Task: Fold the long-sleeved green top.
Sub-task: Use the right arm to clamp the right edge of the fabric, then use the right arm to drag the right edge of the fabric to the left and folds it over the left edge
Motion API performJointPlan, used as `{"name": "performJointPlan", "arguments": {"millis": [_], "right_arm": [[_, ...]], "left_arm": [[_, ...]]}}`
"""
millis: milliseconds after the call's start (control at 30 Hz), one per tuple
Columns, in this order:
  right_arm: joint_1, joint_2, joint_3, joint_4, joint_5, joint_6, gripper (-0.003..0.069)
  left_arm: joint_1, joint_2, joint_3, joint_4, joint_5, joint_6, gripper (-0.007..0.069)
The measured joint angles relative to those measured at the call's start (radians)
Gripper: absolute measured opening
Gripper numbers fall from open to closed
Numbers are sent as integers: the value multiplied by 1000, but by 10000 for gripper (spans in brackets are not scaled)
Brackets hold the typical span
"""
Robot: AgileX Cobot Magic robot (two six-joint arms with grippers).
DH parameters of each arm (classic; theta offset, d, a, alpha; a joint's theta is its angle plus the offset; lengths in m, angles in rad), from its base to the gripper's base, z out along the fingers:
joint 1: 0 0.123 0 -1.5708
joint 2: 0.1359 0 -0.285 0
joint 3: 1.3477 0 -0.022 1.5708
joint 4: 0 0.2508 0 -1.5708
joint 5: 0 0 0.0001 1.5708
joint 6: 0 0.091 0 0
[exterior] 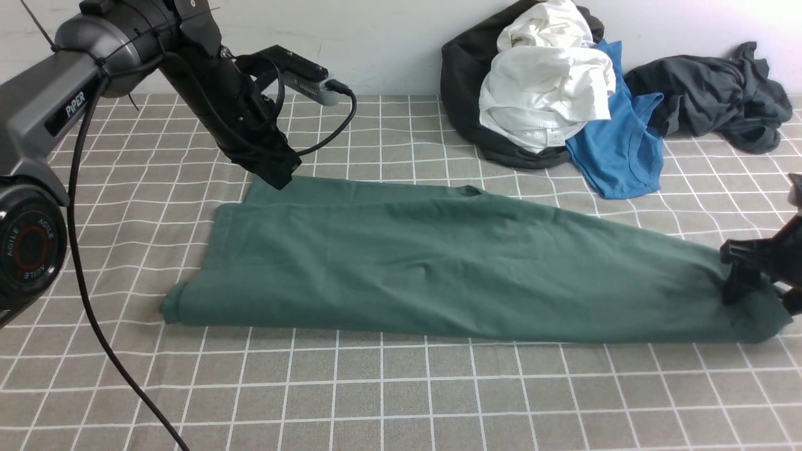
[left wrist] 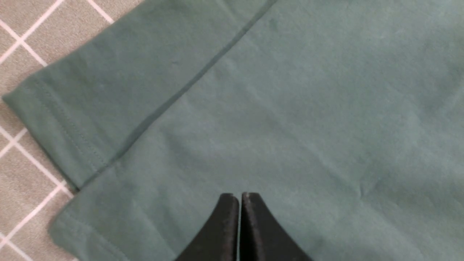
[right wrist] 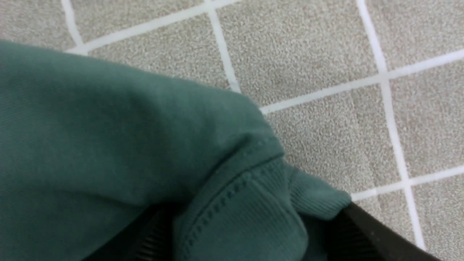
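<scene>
The green long-sleeved top (exterior: 438, 263) lies folded lengthwise on the checked tablecloth (exterior: 376, 401), and since the left gripper (left wrist: 239, 197) is closed at its far-left corner with no cloth visibly pinched and the right gripper (exterior: 758, 282) gapes loosely around its ribbed right end, either may lift away without cloth.

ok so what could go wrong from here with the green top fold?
1. The left gripper is shut over the green top with no cloth showing between its tips. That is likely a missed pinch, so lifting may leave that end behind.
2. The ribbed edge is bunched between the jaws of the right gripper. If it snags, pulling away could drag the fold open.
</scene>
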Motion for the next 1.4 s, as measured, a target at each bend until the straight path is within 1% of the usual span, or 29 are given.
{"name": "performJointPlan", "arguments": {"millis": [100,200,267,300,333,367,400,433,533,567,600,633,700,733,833,900,967,1000,1033,1100,1200,1233,1300,1333,1367,1400], "right_arm": [[0,0,0,20,0,-29,507],[1,0,-1,53,0,-101,448],[7,0,-1,71,1,-149,366],[13,0,-1,84,4,-176,281],[20,0,-1,95,7,-196,212],[21,0,-1,95,8,-199,198],[27,-1,-1,96,11,-219,108],[30,-8,0,88,12,-229,83],[30,-41,0,26,36,-232,80],[21,-72,0,-24,55,-211,80],[19,-82,0,-40,61,-203,80],[2,-118,0,-109,81,-167,80],[-18,-151,-4,-181,103,-132,80],[-53,-201,-25,-257,142,-89,80],[-72,-264,-111,-304,217,-80,80],[-61,-285,-161,-293,249,-93,80],[3,-307,-291,-245,330,-146,80],[17,-308,-302,-234,336,-155,80],[87,-305,-397,-184,389,-191,80],[195,-283,-484,-120,419,-223,80],[348,-222,-595,-56,428,-238,80],[429,-175,-632,-27,428,-239,80],[484,-136,-660,-6,428,-240,80],[554,-65,-700,26,422,-241,80],[573,-56,-708,30,420,-241,80],[642,20,-738,56,394,-241,80]], "left_arm": [[0,0,0,0,0,0,-8],[0,0,0,0,0,0,-8],[0,0,0,0,0,0,-8],[0,0,0,0,0,0,-8],[0,0,0,0,0,0,-8],[0,0,0,0,0,0,-8],[0,-1,0,0,0,0,-8],[0,-1,0,0,0,0,-8],[0,-11,0,1,0,0,-8],[0,-21,0,1,1,0,-8],[0,-27,0,2,1,0,-8],[0,-46,0,8,1,0,-8],[0,-63,0,15,2,0,-8],[0,-90,0,31,2,0,-8],[0,-137,0,57,4,0,-8],[1,-160,0,62,5,0,-8],[1,-201,0,78,7,0,-8],[1,-204,0,82,7,0,-8],[1,-231,0,95,8,0,-8],[1,-265,0,120,9,-1,-8],[1,-315,0,166,15,-9,-8],[1,-332,0,187,19,-18,-8],[1,-352,0,206,22,-32,-8],[1,-376,0,225,25,-56,-8],[1,-379,0,227,26,-59,-8],[1,-397,0,239,26,-77,-8]]}}
